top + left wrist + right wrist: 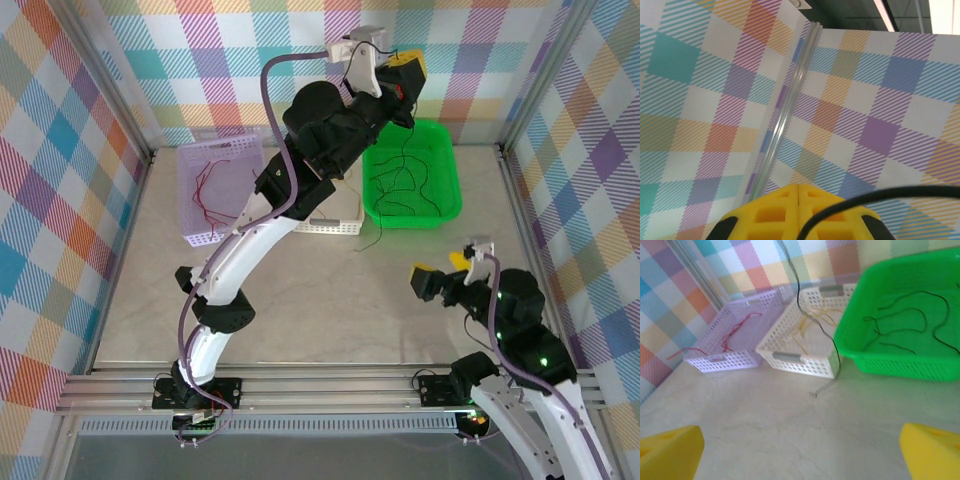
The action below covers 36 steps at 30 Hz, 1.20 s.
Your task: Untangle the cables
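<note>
The square green plastic basket (410, 222) lies well below the left gripper (405, 80). In the left wrist view that gripper's yellow jaws are pressed together, and a long thin black cable (838, 365) seems pinched in them. The cable hangs down past the basket's corner and its free end reaches the pale table (300, 300). Other black cables (400, 185) lie loosely looped in that basket, directly under the jaws.

The step looks like drawing this one strand clear of the pile. That calls for a slow, straight lift so it slides out without dragging its neighbours, then laying it down flat.

The white slotted basket (800, 362) with tan wires (810, 320) stands beside the hanging tail, which could snag in its slots. The lilac slotted basket (725, 361) further over holds red wires (735, 332).

The right gripper (802, 450) is spread wide and empty, well above bare table, with all three baskets ahead of its jaws
</note>
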Tool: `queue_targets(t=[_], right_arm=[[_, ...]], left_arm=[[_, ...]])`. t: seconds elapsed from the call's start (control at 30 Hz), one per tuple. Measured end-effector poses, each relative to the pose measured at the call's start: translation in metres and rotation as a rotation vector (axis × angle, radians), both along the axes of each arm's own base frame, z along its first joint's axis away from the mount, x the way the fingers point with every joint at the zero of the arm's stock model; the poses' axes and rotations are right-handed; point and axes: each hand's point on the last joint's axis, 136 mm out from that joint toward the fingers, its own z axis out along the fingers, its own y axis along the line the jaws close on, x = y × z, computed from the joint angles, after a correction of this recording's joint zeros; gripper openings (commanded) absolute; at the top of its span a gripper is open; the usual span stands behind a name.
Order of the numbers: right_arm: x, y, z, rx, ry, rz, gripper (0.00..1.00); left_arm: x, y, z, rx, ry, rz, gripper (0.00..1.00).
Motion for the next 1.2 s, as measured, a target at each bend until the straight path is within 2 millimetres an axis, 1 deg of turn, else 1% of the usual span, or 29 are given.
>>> queue_targets(t=[0.17,0.27,0.33,0.4,0.5,0.53,0.6,0.63,0.67,0.7,0.77,0.83,0.87,0.97,1.07,1.13,1.2], right_arm=[[0.044,0.024,0.038,0.037,-0.069,0.031,1.0],[0.063,0.039,0.063,0.072,-0.122,0.066,1.0],[0.07,0.047,0.078,0.097,-0.164,0.088,1.0],[0.074,0.053,0.09,0.116,-0.201,0.112,0.95],[0.08,0.06,0.095,0.125,-0.222,0.138,0.88],[0.081,0.062,0.094,0.121,-0.223,0.143,0.84],[0.085,0.065,0.092,0.117,-0.219,0.148,0.69],[0.085,0.066,0.092,0.116,-0.222,0.153,0.6],[0.086,0.067,0.091,0.114,-0.224,0.159,0.48],[0.087,0.068,0.092,0.112,-0.229,0.165,0.39],[0.086,0.071,0.09,0.113,-0.225,0.179,0.26],[0.085,0.074,0.089,0.114,-0.216,0.197,0.1],[0.084,0.075,0.088,0.114,-0.214,0.205,0.0],[0.081,0.077,0.084,0.11,-0.194,0.221,0.0],[0.079,0.076,0.082,0.105,-0.157,0.216,0.0],[0.077,0.073,0.089,0.106,-0.153,0.206,0.0],[0.074,0.069,0.102,0.111,-0.167,0.191,0.0]], left_arm=[[-0.007,-0.005,0.0,-0.023,0.022,-0.046,0.0],[-0.014,-0.011,-0.003,-0.014,0.037,-0.072,0.0],[-0.019,-0.014,-0.006,0.0,0.048,-0.084,0.0],[-0.023,-0.015,-0.007,0.009,0.055,-0.094,0.0],[-0.027,-0.012,-0.005,0.018,0.06,-0.099,0.0],[-0.029,-0.011,-0.004,0.02,0.061,-0.102,0.0],[-0.031,-0.006,0.0,0.015,0.058,-0.102,0.0],[-0.033,-0.005,0.002,0.012,0.056,-0.103,0.0],[-0.035,-0.003,0.004,0.008,0.053,-0.104,0.0],[-0.037,-0.001,0.006,0.004,0.051,-0.106,0.0],[-0.039,0.002,0.01,-0.001,0.047,-0.107,0.0],[-0.041,0.004,0.013,-0.006,0.044,-0.108,0.0],[-0.042,0.005,0.014,-0.008,0.042,-0.108,0.0],[-0.044,0.009,0.016,-0.004,0.041,-0.104,0.0],[-0.044,0.015,0.013,0.019,0.052,-0.08,0.0],[-0.043,0.019,0.011,0.041,0.06,-0.055,0.16],[-0.041,0.024,0.005,0.073,0.075,-0.028,0.27]])
